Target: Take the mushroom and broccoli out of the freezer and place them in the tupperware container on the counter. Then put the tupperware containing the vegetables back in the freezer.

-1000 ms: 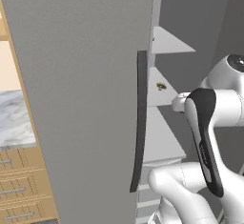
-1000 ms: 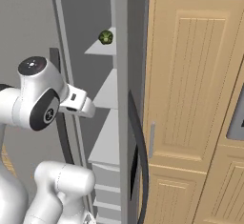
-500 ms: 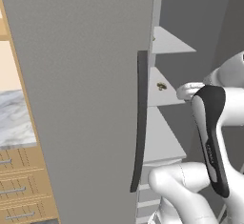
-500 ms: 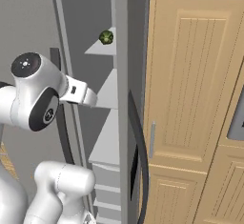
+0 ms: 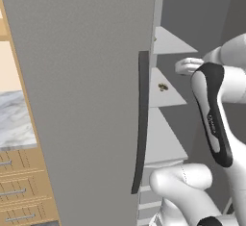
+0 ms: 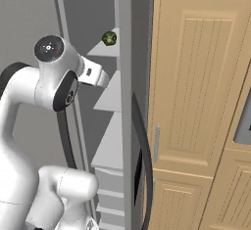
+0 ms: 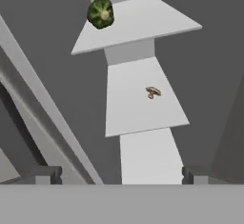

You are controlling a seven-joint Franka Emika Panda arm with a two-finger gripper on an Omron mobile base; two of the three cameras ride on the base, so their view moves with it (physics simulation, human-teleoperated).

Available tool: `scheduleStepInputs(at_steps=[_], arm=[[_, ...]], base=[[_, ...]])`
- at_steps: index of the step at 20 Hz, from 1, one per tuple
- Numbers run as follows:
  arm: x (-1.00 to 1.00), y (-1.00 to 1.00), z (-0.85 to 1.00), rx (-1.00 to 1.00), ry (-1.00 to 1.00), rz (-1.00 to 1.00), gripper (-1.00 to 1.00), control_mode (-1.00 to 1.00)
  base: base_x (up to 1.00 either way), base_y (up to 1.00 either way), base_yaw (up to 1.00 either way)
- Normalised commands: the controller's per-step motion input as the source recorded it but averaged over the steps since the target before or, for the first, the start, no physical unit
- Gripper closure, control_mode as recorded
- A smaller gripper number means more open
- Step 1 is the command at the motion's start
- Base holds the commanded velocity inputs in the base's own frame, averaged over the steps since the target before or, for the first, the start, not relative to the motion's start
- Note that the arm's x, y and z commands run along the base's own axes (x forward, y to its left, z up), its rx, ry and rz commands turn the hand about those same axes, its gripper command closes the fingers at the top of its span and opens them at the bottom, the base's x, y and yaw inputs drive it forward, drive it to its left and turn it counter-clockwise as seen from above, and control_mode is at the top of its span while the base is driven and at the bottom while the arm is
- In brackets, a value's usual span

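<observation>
The freezer [image 5: 86,100] stands open, and both vegetables are still inside. In the hand view the broccoli [image 7: 100,13] sits at 11 o'clock on the upper shelf [image 7: 138,23], while the mushroom [image 7: 153,92] lies just right of centre on the next shelf down. The hand [image 7: 119,173] is released, its fingers spread wide and holding nothing. Judging from this, neither vegetable has been moved; all 2 picks, the tabletop loading and the container's return remain.

Freezer [image 5: 86,100]: flat grey door, dark curved handle [image 5: 141,124], light grey shelves [image 7: 143,94]. Broccoli [image 7: 100,13]: dark green. Mushroom [image 7: 153,92]: apparently tan-brown, too small to confirm. Worktop [image 5: 17,119]: white-and-grey marbled. Cabinets [image 6: 196,92]: light wood.
</observation>
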Motion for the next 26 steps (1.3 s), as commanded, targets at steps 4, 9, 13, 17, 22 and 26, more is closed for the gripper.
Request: scheduleStepInputs(at_steps=[4, 9, 13, 17, 22, 26], arm=[[0.67, -0.01, 0.48, 0.09, 0.00, 0.00, -1.00, -1.00], [0.70, -0.01, 0.35, 0.10, 0.00, 0.00, -1.00, -1.00], [0.63, 0.00, 0.09, 0.07, 0.00, 0.00, -1.00, -1.00], [0.54, 0.00, 0.00, 0.12, -0.01, 0.00, -1.00, -1.00], [0.55, 0.00, 0.00, 0.14, -0.07, 0.00, -1.00, -1.00], [0.64, 0.03, 0.00, 0.12, -0.02, 0.00, -1.00, -1.00]], base=[[0.00, 0.00, 0.00], [0.00, 0.00, 0.00], [0.00, 0.00, 0.00], [0.00, 0.00, 0.00], [0.00, 0.00, 0.00], [0.00, 0.00, 0.00]])
